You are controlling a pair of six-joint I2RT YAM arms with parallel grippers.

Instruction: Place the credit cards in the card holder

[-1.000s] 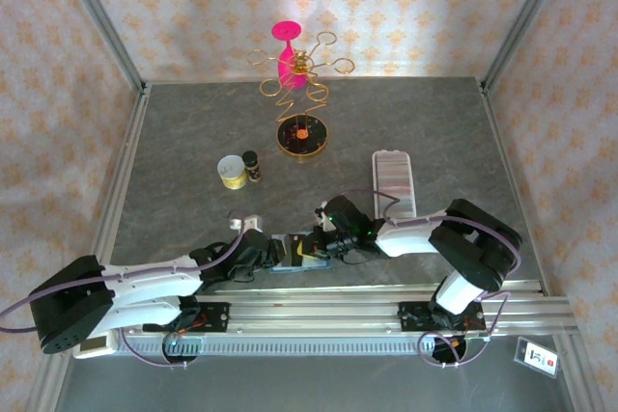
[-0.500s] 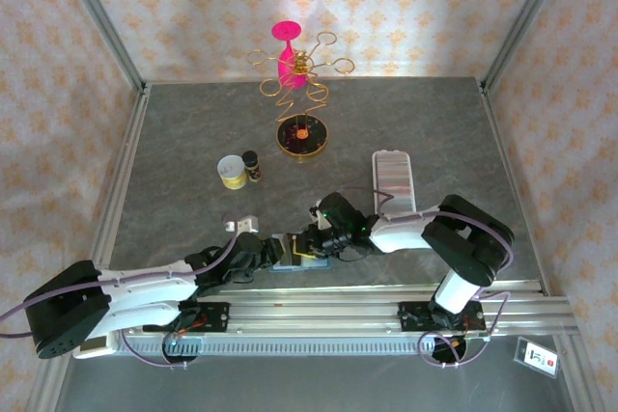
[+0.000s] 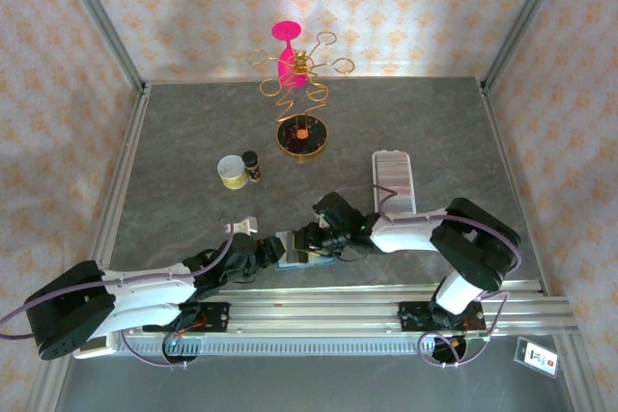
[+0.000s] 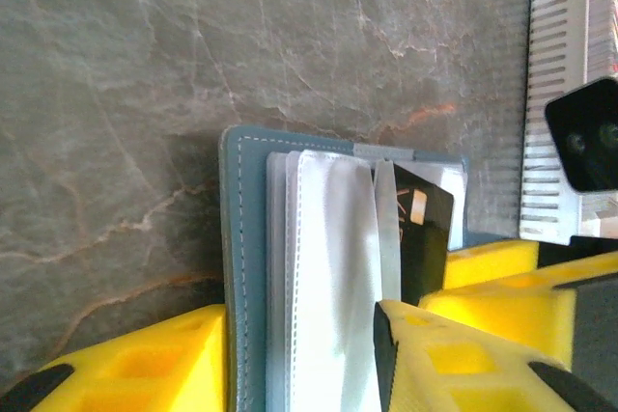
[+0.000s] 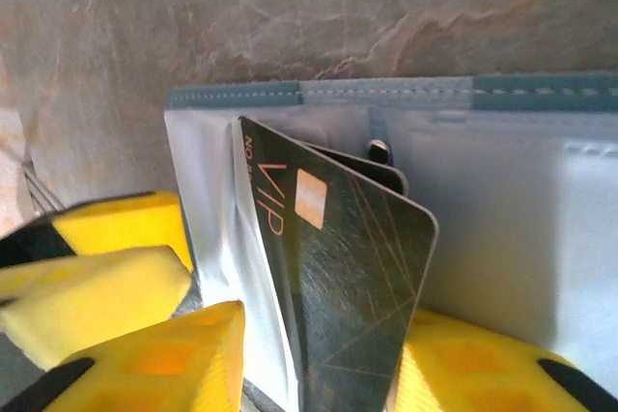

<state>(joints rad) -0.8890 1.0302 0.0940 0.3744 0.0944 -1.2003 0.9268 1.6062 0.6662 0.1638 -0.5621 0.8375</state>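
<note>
Straddling black card [image 5: 338,258], right pincer [image 5: 323,359] released, left pincer [image 4: 290,359] open around teal wallet [image 4: 241,238] edges, table [image 4: 145,65] stretching beyond

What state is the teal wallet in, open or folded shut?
Open. The teal wallet lies spread on the table, its clear sleeves exposed, and a black card sticks partly out among them.

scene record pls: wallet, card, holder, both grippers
teal wallet: lying open, clear sleeves showing
black card: partly out of a sleeve, tilted
card holder: apart from the wallet, farther back on the right; no card seen in it
left gripper: open around teal wallet at its sleeves
right gripper: open, one finger on either side of the black card
progress: card not yet in holder
</note>
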